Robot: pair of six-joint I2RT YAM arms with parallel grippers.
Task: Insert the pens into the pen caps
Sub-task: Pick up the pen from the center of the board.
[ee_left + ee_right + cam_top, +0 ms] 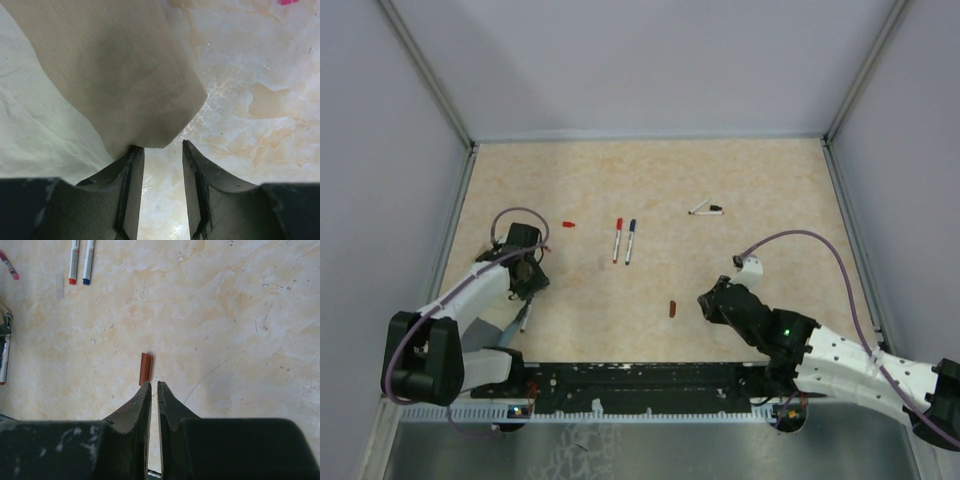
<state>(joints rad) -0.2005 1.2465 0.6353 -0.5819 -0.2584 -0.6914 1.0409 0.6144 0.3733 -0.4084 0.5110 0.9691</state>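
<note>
On a tan, marbled table [770, 170], pens and caps spread out flat. On the right gripper [154, 385], fingers squeezed nearly together, with only a thin slit between them and nothing in it. Just past those tips in the right wrist view, a small dark-red pen cap [145, 369], lying on its side on the table. From above, just beside the right gripper, with a thin strip of table between the two, so not touching. On the left gripper [162, 150], fingers apart, with bare table in the gap and nothing clamped there. Right above those tips, a big blurry pale shape [125, 75], touching the tip of one finger; cannot tell what. From above, a white pen [526, 315] poking out from under the left gripper toward the near edge; cannot tell whether touching the gripper or not. Near the middle of the table, two more pens close side by side, a sliver apart: a red-tipped pen [617, 240] and a blue-tipped pen [630, 241], well apart from both grippers. To the left of that pair, a tiny red cap [568, 224], all alone. Farther back on the right, a white pen with a black end [704, 210], flat, with another white pen right beside it.
</note>
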